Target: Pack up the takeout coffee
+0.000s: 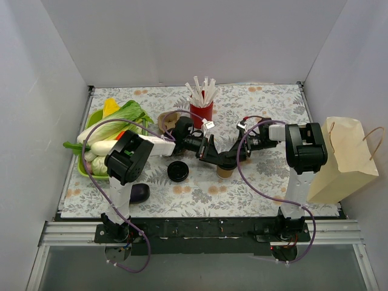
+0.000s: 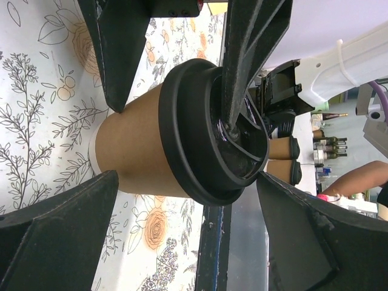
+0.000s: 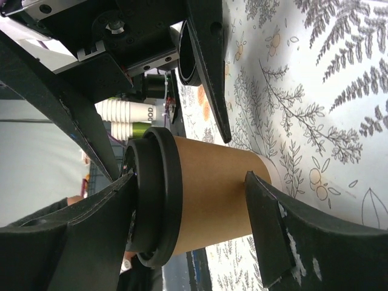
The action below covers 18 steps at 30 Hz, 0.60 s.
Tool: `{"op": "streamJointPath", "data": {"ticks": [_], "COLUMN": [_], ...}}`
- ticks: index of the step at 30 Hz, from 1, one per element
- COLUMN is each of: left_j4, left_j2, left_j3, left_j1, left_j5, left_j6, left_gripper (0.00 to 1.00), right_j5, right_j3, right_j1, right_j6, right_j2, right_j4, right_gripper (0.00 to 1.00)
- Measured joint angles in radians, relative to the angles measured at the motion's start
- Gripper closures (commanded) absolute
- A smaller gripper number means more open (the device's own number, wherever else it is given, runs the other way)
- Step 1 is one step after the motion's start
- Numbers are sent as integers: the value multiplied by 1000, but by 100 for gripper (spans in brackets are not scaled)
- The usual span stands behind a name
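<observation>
Loosely, left end effector (image 2: 188,180) and right end effector (image 3: 191,182) straddle takeout coffee (image 1: 225,172).

You are looking into a robot lab, not a real coffee shop. Plain white walls (image 1: 182,42) are boxing in a small table (image 1: 200,194) that is wearing a flowery cloth. The left arm (image 1: 127,160) and the right arm (image 1: 303,148) are sitting on a metal rail (image 1: 200,233), with purple cables (image 1: 254,185) hanging off them. Shop things are lying around: the coffee (image 1: 225,172), straws (image 1: 202,91), a paper bag (image 1: 342,160). Past the table, spare cups (image 3: 124,118) and bottles (image 2: 330,144) are standing, and a person's arm (image 2: 357,179) is showing.
</observation>
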Motion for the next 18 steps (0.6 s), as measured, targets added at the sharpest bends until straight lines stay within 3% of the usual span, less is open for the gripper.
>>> {"op": "streamJointPath", "data": {"ticks": [7,18], "left_j4": [-11,-95], "left_j2": [0,-9], "left_j3": [10,28], "left_j1": [2,0], "left_j5": [1,0], "left_j6": [24,116], "left_gripper": [2,2], "right_j5": [84,200], "right_j3": [123,137], "right_j1": [29,32], "right_j6": [-134,-287], "right_j2": [-1,-82], "right_j4": [-138,-234], "right_gripper": [17,14]}}
